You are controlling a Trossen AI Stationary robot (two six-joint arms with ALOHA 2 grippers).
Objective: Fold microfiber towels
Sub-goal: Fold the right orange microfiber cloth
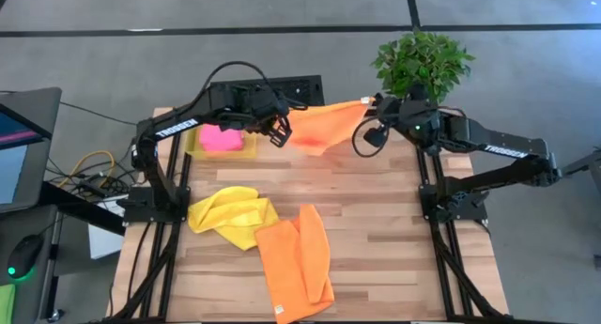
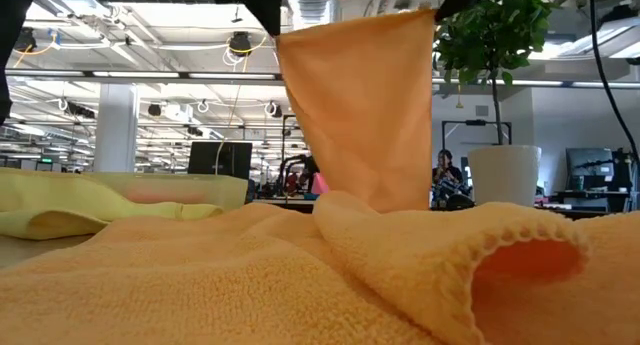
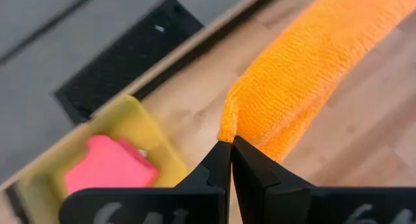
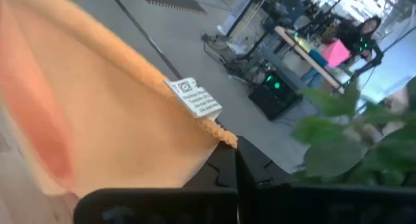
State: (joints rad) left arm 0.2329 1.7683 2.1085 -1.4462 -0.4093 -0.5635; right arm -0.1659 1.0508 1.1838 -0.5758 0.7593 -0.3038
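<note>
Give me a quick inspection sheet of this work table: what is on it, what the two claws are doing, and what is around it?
Surface: wooden table, bare on its right half.
Job's things: one orange towel held up in the air by two corners; second orange towel and yellow towel lying rumpled near the front; pink towel in the yellow bin.
Clutter: nothing seen.
Grippers: left gripper shut on the raised towel's corner; right gripper shut on the corner with the white label.
Cables: black loop at the right arm; yellow cables left of the table.
Surroundings: potted plant, monitor, a person far behind.
</note>
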